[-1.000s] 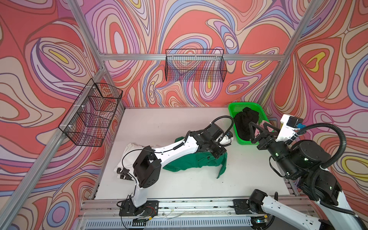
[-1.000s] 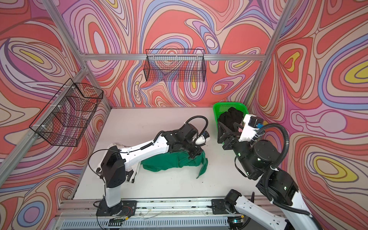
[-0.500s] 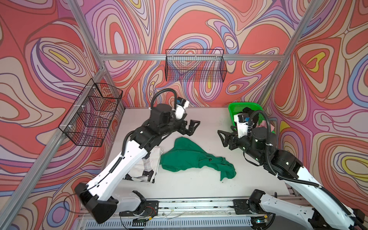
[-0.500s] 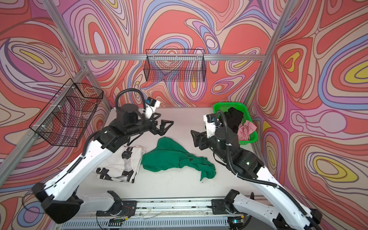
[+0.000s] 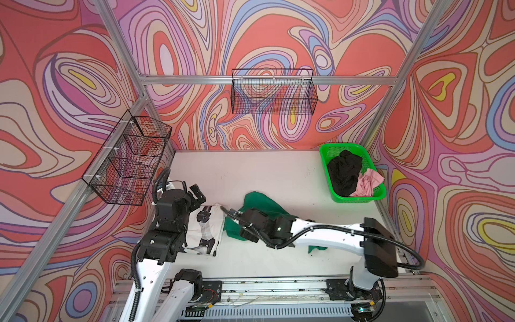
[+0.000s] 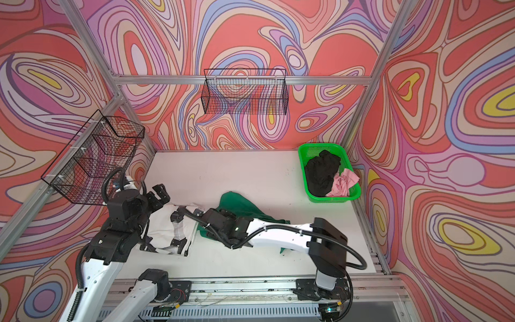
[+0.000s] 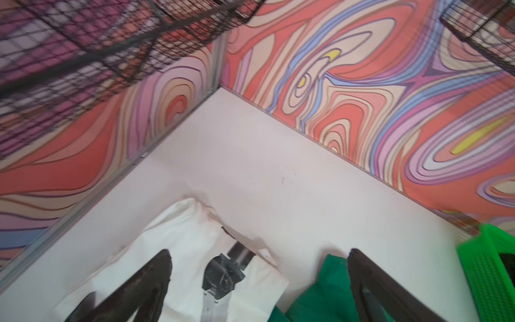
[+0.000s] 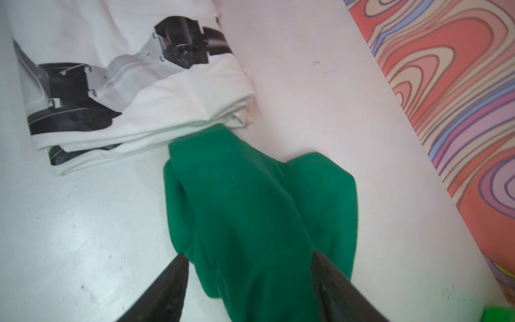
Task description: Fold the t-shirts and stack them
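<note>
A dark green t-shirt [image 5: 262, 202] [image 6: 239, 202] lies crumpled mid-table. Its left end touches a folded white t-shirt with black marks [image 5: 195, 234] [image 6: 164, 225] [image 8: 181, 97]. My right arm [image 5: 259, 223] reaches across low over the green cloth. The right gripper [image 8: 248, 259] is open, its fingers still in the air above the green t-shirt [image 8: 245, 195]. My left gripper [image 5: 198, 193] [image 6: 162, 193] [image 7: 259, 251] hangs wide open and holds nothing above the white t-shirt's far corner [image 7: 181, 231]. A black t-shirt [image 5: 344, 172] and a pale pink t-shirt [image 5: 366, 184] lie bunched in the basket.
The bright green plastic basket [image 5: 356, 198] [image 6: 331, 199] stands at the far right against the wall. Black wire baskets hang on the left wall [image 5: 131, 159] and the back wall [image 5: 274, 94]. A metal rail [image 5: 264, 287] runs along the front edge.
The left gripper let go of the green t-shirt, opened and drew back left over the white one. The right arm swung from the basket down toward the green t-shirt's left end, jaws narrowing.
</note>
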Tool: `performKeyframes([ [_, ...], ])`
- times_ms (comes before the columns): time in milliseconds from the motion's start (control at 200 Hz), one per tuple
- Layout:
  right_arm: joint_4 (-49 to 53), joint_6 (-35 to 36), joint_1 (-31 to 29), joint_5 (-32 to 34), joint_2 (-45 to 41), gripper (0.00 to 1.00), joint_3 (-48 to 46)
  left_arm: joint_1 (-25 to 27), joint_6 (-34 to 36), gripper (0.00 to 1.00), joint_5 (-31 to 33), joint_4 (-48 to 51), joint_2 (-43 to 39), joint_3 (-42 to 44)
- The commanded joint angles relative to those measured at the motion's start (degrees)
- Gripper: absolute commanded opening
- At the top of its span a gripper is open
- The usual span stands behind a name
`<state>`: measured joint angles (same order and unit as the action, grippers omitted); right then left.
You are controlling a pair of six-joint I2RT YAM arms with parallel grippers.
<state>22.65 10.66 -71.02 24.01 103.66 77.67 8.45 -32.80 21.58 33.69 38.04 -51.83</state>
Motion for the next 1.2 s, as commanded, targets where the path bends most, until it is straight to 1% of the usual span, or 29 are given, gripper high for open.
performKeyframes([
  [0,-1.69,9.53,-4.09,5.78,6.35,0.68,6.26,-0.25,-1.64,1.00,12.42,3.45,-4.42,1.36],
  [90,-3.40,12.31,-5.09,8.09,11.10,0.66,8.04,-0.05,-2.08,1.00,15.94,4.67,-5.84,1.21],
  [160,-5.15,14.34,-5.03,9.71,13.56,0.64,8.78,-0.01,-2.06,1.00,15.96,4.76,-6.22,1.21],
  [240,-5.26,15.25,-5.04,8.64,14.96,0.62,10.33,-0.05,-1.86,0.99,15.51,4.55,-6.24,1.40],
  [325,-5.99,16.79,-4.84,9.35,16.83,0.59,10.76,0.07,-2.03,0.98,15.54,4.60,-6.39,1.36],
  [361,-6.27,17.08,-4.60,9.68,17.53,0.59,10.86,0.08,-2.16,0.98,15.78,4.77,-6.49,1.38],
  [496,-8.18,16.86,-3.18,9.22,18.97,0.52,11.72,0.12,-2.90,0.98,16.60,5.48,-7.01,1.26],
  [596,-8.28,17.15,-2.68,8.59,20.27,0.50,12.68,0.25,-3.16,0.98,17.28,6.07,-7.14,1.16],
  [661,-8.15,17.49,-2.29,9.06,21.49,0.45,13.25,0.34,-3.32,0.98,17.31,5.99,-7.10,1.19],
  [776,-8.29,17.30,-1.49,8.04,22.30,0.40,13.18,0.32,-3.31,0.97,17.15,5.97,-7.02,1.21],
  [1006,-8.45,17.65,-1.26,7.61,22.29,0.41,13.01,0.33,-3.06,0.96,16.93,5.93,-6.93,1.20],
  [1052,-8.35,17.93,-1.14,7.75,23.03,0.37,13.79,0.34,-3.13,0.95,16.61,5.75,-6.93,1.21],
  [1197,-8.38,18.25,-0.54,8.48,24.25,0.17,15.44,0.34,-2.81,0.95,16.71,5.77,-6.62,1.12],
])
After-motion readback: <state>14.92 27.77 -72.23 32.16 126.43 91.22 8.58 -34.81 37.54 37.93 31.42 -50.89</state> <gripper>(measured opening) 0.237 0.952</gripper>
